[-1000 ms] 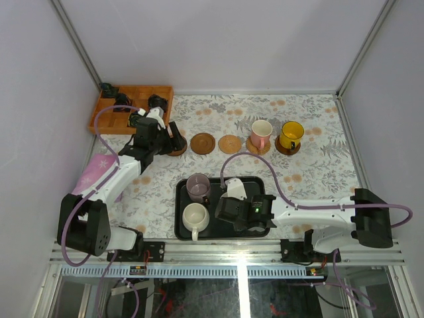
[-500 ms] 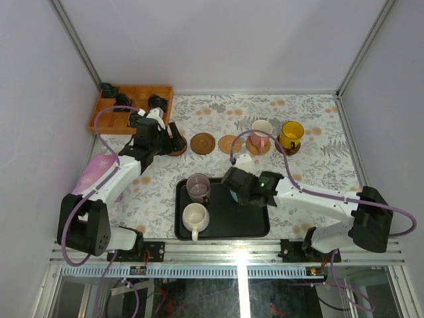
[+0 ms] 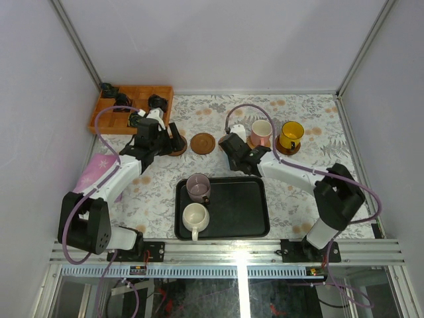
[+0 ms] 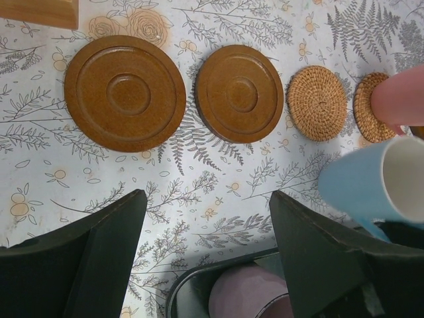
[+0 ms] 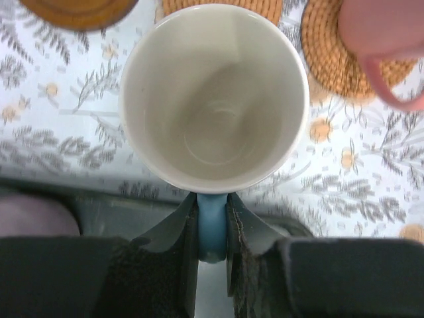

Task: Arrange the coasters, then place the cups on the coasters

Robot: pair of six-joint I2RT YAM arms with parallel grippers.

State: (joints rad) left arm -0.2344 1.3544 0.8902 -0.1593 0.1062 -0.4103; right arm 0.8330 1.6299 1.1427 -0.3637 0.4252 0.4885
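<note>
The right gripper (image 5: 212, 213) is clamped on the handle of the light blue cup (image 5: 213, 99), with one finger pressed on each side of the handle. The cup is in the air, still short of the free woven coaster (image 4: 317, 103) in the far row. Just to the right, the pink cup (image 3: 261, 132) sits on a second woven coaster (image 5: 334, 63), and further right the yellow cup (image 3: 290, 135) sits on the last coaster (image 3: 283, 150). To the left of the blue cup lie the inner wooden coaster (image 4: 239, 93) and the leftmost wooden coaster (image 4: 124, 93), both bare. The left gripper (image 4: 207, 199) hangs close to the leftmost one, its fingers wide apart with nothing between them. The mauve cup (image 3: 198, 187) and the cream-white cup (image 3: 195, 217) stand on the black tray (image 3: 245, 205), near the arms.
</note>
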